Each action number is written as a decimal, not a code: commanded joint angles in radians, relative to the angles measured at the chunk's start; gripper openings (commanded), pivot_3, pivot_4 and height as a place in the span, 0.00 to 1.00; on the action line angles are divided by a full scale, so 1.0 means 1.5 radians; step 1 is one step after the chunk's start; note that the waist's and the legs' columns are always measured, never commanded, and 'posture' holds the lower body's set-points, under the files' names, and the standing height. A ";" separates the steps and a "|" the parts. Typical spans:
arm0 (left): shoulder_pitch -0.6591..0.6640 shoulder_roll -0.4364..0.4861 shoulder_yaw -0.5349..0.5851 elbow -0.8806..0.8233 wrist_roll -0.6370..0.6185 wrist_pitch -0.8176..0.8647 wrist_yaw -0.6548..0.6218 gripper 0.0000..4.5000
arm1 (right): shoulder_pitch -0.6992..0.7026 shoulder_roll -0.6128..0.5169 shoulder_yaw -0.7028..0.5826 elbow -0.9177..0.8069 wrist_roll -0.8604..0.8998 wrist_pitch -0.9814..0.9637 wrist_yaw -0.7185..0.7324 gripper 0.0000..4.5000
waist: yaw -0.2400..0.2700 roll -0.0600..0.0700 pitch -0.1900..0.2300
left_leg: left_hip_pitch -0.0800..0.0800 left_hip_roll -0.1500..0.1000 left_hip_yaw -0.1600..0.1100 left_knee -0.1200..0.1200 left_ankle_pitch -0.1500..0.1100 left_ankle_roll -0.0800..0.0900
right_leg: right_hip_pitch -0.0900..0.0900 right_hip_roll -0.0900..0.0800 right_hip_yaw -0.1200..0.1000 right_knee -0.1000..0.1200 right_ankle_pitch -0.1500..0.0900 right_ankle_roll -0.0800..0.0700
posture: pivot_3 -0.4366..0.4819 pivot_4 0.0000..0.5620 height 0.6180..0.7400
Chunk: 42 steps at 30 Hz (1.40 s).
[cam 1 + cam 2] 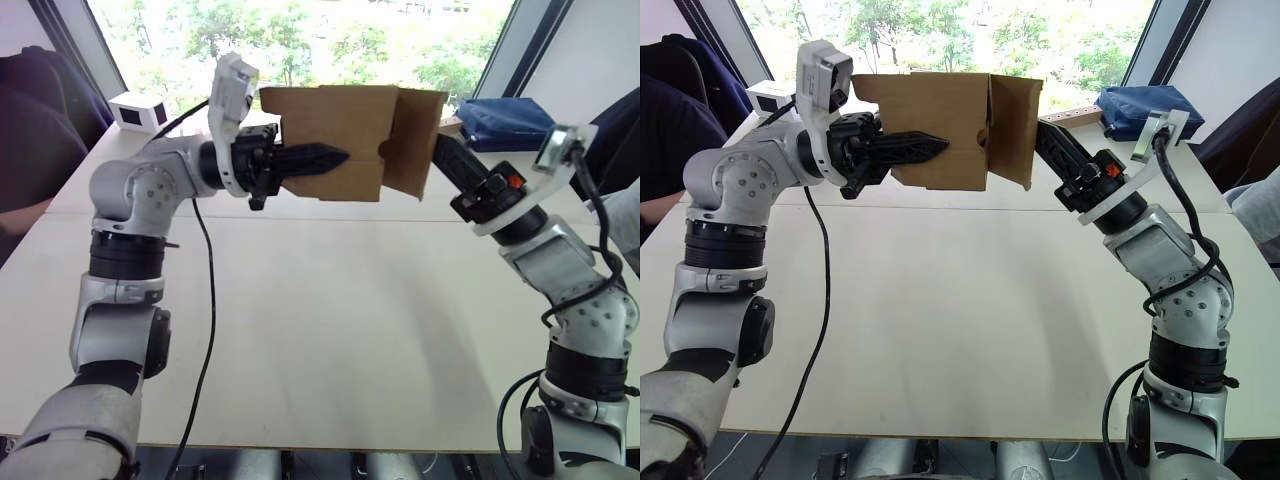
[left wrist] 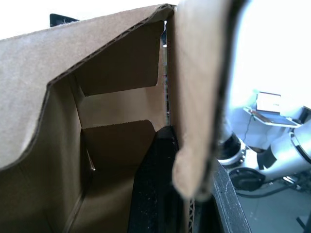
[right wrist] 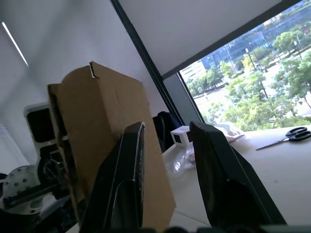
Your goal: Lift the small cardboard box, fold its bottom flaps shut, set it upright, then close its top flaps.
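The small cardboard box (image 1: 340, 130) hangs in the air above the far half of the table, lying on its side. My left gripper (image 1: 320, 158) is shut on its front wall, with one finger (image 2: 155, 184) inside the box and the other outside. At the box's right end a flap (image 1: 415, 140) stands open, turned toward me. My right gripper (image 3: 167, 128) is open, its fingers reaching up behind that flap, and the cardboard (image 3: 97, 126) lies beside one finger, not between the two. Inside, panels (image 2: 121, 102) are folded across the far end. I cannot tell top flaps from bottom flaps.
The pale table (image 1: 320, 330) spreads below the box. A white box with a dark window (image 1: 138, 110) stands at the far left, a blue bag (image 1: 505, 122) at the far right. Scissors (image 3: 294, 133) lie on the table. A person (image 1: 30, 130) sits at the left.
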 commanded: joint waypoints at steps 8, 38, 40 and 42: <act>-0.037 0.001 0.016 0.012 0.003 -0.011 -0.010 0.00 | 0.011 0.048 0.022 -0.052 0.049 -0.010 -0.025 0.33 | 0.000 0.000 0.000 | 0.000 0.000 0.000 0.000 0.000 0.000 | 0.000 0.000 0.000 0.000 0.000 0.000 | 0.48 0.27 1.00; -0.044 0.005 0.019 0.007 -0.002 0.004 -0.014 0.00 | -0.002 0.083 0.045 -0.037 0.020 -0.043 -0.049 0.33 | 0.000 0.000 0.000 | 0.000 0.000 0.000 0.000 0.000 0.000 | 0.000 0.000 0.000 0.000 0.000 0.000 | 0.48 0.27 1.00; -0.042 0.005 0.020 0.004 -0.002 0.005 -0.014 0.00 | -0.006 0.087 0.045 -0.032 0.008 -0.049 -0.052 0.33 | 0.000 0.000 0.000 | 0.000 0.000 0.000 0.000 0.000 0.000 | 0.000 0.000 0.000 0.000 0.000 0.000 | 0.48 0.27 1.00; -0.043 0.004 0.020 0.004 -0.002 0.004 -0.013 0.00 | -0.009 0.089 0.047 -0.032 0.006 -0.050 -0.050 0.33 | -0.001 0.000 0.000 | 0.000 0.000 0.000 0.000 0.000 0.000 | 0.000 0.000 0.000 0.000 0.000 0.000 | 0.48 0.27 1.00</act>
